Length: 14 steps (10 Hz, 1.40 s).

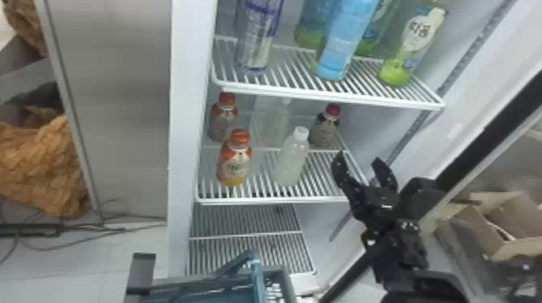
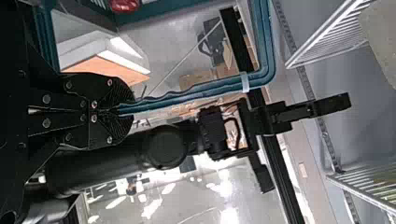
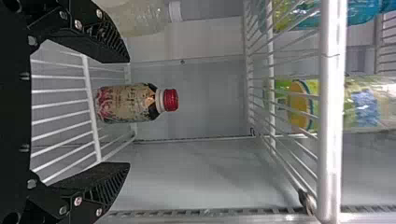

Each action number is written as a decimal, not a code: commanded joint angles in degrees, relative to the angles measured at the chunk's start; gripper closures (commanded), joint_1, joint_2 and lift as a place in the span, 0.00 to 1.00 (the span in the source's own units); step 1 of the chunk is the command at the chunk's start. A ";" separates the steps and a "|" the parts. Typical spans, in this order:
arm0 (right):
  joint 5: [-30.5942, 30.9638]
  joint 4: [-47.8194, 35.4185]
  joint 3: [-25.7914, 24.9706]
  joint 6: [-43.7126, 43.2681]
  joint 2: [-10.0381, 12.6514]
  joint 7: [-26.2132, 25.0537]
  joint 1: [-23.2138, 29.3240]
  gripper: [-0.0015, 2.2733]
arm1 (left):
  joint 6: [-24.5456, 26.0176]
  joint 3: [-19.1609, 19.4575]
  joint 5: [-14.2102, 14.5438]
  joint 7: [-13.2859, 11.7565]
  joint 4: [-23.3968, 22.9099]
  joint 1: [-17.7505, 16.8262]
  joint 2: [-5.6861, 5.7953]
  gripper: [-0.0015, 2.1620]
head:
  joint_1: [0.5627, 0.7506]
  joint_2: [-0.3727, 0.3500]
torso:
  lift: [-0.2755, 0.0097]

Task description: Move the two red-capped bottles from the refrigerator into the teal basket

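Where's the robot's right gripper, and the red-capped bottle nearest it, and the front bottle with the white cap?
Right gripper [image 1: 359, 156]: head view, midway between its fingertips.
Red-capped bottle [image 3: 125, 103]: right wrist view, on its label.
White-capped bottle [image 1: 291, 161]: head view, on its body.

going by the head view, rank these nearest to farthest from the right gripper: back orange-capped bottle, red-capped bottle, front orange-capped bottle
1. Red-capped bottle: toward the shelf's right side, the same side as the right gripper.
2. Front orange-capped bottle: left side, near the shelf's front edge.
3. Back orange-capped bottle: left side, farther in.
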 commanded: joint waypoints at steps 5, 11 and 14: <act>1.35 17.69 -0.70 -3.15 -1.48 4.29 -14.25 0.05 | 0.01 -0.15 0.13 0.00 0.00 -0.14 -0.09 0.53 | 0.70 0.03 | 0.17; 4.78 29.08 -0.24 -3.57 -2.88 5.87 -23.67 0.04 | 0.01 -0.26 0.36 0.00 0.00 -0.28 -0.09 0.53 | 0.70 0.03 | 0.17; 4.55 32.03 2.50 -3.15 -3.67 6.75 -26.34 0.03 | 0.01 -0.49 0.47 0.00 0.00 -0.56 -0.09 0.53 | 0.70 0.03 | 0.17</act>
